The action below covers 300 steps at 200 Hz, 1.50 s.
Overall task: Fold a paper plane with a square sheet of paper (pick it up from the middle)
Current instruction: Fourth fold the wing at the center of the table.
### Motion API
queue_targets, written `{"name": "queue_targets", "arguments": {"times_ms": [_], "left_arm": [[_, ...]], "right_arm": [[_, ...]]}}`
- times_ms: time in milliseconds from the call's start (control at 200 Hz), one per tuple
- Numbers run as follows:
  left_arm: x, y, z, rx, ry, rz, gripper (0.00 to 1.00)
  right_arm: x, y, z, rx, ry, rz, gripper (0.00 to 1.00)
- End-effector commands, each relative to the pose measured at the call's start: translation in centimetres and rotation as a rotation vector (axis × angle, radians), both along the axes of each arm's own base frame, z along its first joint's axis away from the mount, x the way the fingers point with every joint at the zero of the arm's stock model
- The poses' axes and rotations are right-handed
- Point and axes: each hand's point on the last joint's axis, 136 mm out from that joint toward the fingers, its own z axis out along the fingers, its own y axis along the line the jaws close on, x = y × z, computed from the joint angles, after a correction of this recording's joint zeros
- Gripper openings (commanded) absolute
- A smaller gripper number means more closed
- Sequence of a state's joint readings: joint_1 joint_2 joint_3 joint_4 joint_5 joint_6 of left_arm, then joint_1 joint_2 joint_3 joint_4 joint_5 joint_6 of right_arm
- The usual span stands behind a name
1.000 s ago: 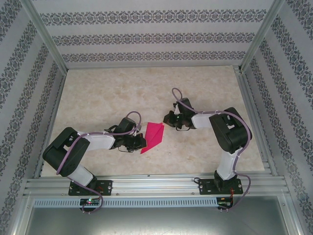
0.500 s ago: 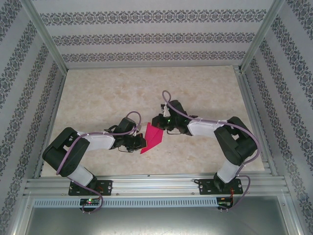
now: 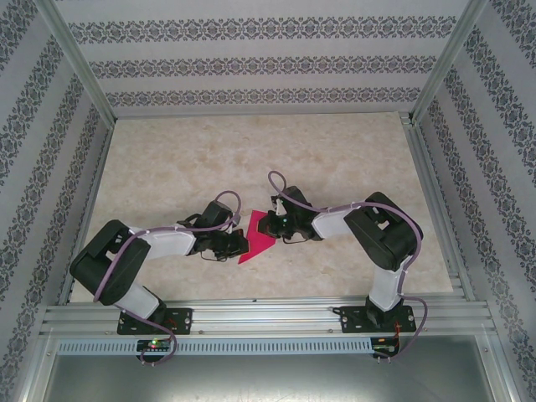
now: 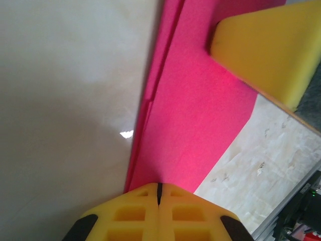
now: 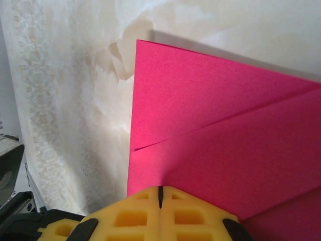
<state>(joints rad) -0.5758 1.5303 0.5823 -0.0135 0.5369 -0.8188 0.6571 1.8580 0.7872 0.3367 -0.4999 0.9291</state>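
Observation:
The magenta-pink sheet of paper (image 3: pixel 254 248) lies flat on the table between the two arms, folded into a narrow pointed shape. My left gripper (image 3: pixel 244 242) is shut, its yellow tips resting on the paper's left edge (image 4: pixel 200 100). My right gripper (image 3: pixel 270 224) is also shut and presses down on the upper right part of the paper. In the right wrist view its tips (image 5: pixel 160 189) sit on the paper (image 5: pixel 225 145) beside a diagonal folded flap. The right gripper's yellow finger (image 4: pixel 266 50) shows in the left wrist view, lying on the paper.
The beige marbled tabletop (image 3: pixel 184 159) stretches out behind and to both sides. Metal frame rails (image 3: pixel 260 314) run along the near edge, and patterned walls (image 3: pixel 251 63) close in the back and sides.
My right gripper has swung left from beside the paper onto its upper right part. The left arm has stayed in place on the paper.

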Motion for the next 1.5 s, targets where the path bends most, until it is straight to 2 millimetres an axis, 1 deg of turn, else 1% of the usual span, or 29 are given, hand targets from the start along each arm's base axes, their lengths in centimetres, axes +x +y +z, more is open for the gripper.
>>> {"name": "queue_targets", "arguments": {"times_ms": [0,85,160,210,290,335,425,535,610,704,929,1029,1114,1254,1409,1494], "left_arm": [[-2.6,2.6,-0.8,0.138,0.094,-0.01,0.02],[-0.9,1.4,1.4,0.096,0.046,0.007,0.03],[0.4,0.1,2.6,0.037,0.031,0.021,0.03],[1.2,-0.6,3.0,0.012,0.025,0.038,0.04],[2.3,-1.5,2.8,-0.019,0.032,0.06,0.05],[2.7,-1.7,2.3,-0.016,0.042,0.073,0.05],[3.1,-1.8,1.4,-0.019,0.057,0.104,0.05],[3.0,-2.1,0.3,-0.034,0.084,0.117,0.07],[3.1,-2.5,0.4,-0.071,0.081,0.122,0.08],[3.4,-2.5,1.0,-0.081,0.059,0.134,0.1],[4.1,-1.5,3.6,-0.028,-0.015,0.147,0.13],[4.2,-1.7,4.4,-0.032,-0.031,0.128,0.15],[4.1,-2.2,4.0,-0.049,-0.012,0.111,0.15],[4.3,-3.8,3.2,-0.118,0.019,0.101,0.15],[4.6,-4.3,2.0,-0.107,0.036,0.095,0.15],[4.2,-3.8,0.7,-0.068,0.059,0.097,0.16]], "right_arm": [[-1.3,-2.4,-3.6,-0.115,0.066,-0.03,0.02],[-1.3,-2.5,-3.7,-0.116,0.067,-0.033,0.02],[-1.3,-2.6,-3.9,-0.123,0.072,-0.039,0.02],[-1.2,-2.5,-3.8,-0.12,0.071,-0.04,0.02],[-1.2,-2.5,-3.9,-0.122,0.072,-0.042,0.02],[-1.2,-2.5,-3.9,-0.123,0.07,-0.047,0.02],[-1.1,-2.5,-3.8,-0.119,0.07,-0.054,0.02],[-1.1,-2.4,-3.7,-0.116,0.071,-0.056,0.02],[-1.2,-2.3,-3.7,-0.118,0.073,-0.052,0.02],[-1.3,-2.4,-3.8,-0.121,0.075,-0.053,0.02],[-1.5,-2.6,-4.2,-0.136,0.083,-0.058,0.02],[-1.4,-2.8,-4.2,-0.148,0.078,-0.057,0.02],[-1.2,-3.0,-4.0,-0.147,0.078,-0.057,0.03],[-1.0,-2.5,-3.6,-0.127,0.079,-0.049,0.03],[-0.9,-2.4,-3.5,-0.125,0.081,-0.051,0.03],[-1.0,-2.5,-3.6,-0.13,0.082,-0.055,0.04]]}}
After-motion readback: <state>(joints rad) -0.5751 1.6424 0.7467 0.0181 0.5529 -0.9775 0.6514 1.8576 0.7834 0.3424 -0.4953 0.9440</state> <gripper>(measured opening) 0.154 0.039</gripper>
